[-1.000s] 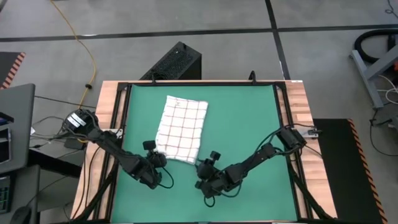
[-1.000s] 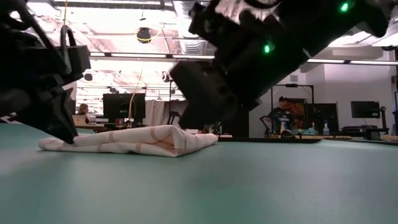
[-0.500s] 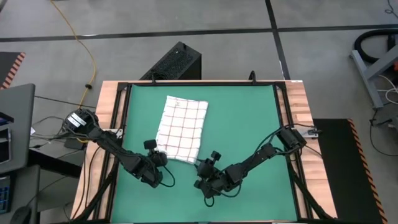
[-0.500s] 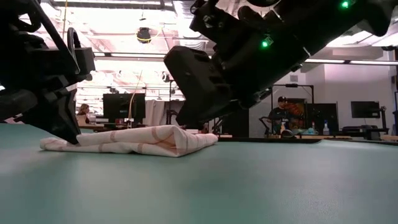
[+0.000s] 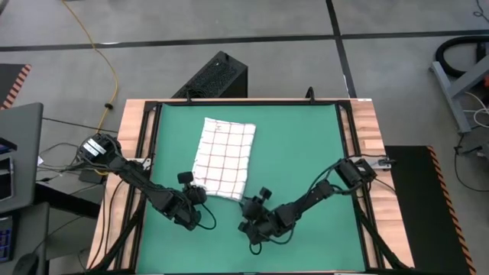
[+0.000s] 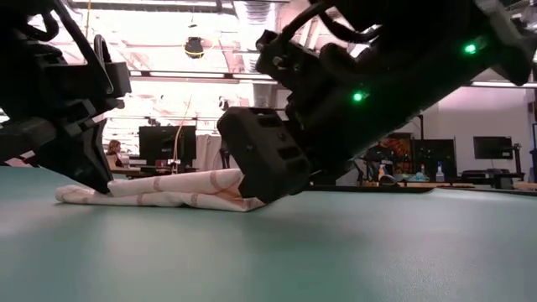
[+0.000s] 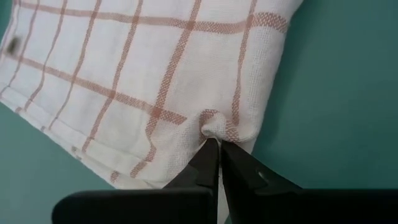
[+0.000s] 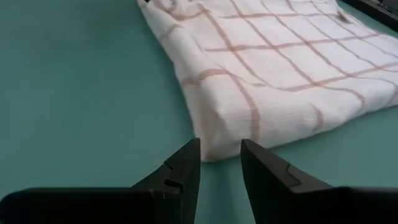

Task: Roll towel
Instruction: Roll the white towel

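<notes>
Our left tool (image 7: pixel 217 144) is pinched shut on one near corner of the towel (image 5: pixel 223 159), the cloth puckering right at its tips. Our right tool (image 8: pixel 219 163) sits low with a narrow gap between its fingers, empty, the other near corner lying just ahead of it. Beyond both tools the folded towel stretches away across the green mat (image 5: pixel 306 153) on the counter (image 5: pixel 368 122). We judge the cloth light, soft and floppy; it should crumple rather than slide, so both near corners are the places to hold before rolling away from us.
</notes>
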Available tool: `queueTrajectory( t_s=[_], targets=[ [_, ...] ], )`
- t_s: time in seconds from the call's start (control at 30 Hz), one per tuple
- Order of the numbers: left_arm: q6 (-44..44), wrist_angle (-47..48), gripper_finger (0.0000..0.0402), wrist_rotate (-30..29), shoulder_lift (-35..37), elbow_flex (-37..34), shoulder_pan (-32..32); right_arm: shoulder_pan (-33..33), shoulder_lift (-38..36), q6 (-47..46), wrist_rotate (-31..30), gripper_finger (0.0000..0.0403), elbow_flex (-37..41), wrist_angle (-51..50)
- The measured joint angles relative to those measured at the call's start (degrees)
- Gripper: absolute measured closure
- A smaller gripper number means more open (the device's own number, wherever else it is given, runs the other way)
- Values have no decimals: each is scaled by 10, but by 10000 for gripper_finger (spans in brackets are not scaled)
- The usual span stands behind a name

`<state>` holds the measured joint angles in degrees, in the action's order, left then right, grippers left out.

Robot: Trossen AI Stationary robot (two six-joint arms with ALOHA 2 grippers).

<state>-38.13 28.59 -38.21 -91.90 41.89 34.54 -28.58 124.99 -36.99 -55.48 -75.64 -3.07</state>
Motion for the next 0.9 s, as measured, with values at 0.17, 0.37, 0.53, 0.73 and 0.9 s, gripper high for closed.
queueTrajectory(
  t_s=[0.17,0.37,0.53,0.73,0.9],
  targets=[
    [0,0,401,-2,0,0,0,12,0,-2,27,266,0,-4],
    [0,0,401,-9,0,0,0,21,0,-2,31,266,0,-7],
    [8,0,401,-11,0,0,0,24,0,-15,33,290,0,-23],
    [27,65,401,3,0,36,0,23,0,-5,44,389,0,-34],
    [3,219,401,2,0,111,10,24,0,-15,44,389,0,-55]
  ],
)
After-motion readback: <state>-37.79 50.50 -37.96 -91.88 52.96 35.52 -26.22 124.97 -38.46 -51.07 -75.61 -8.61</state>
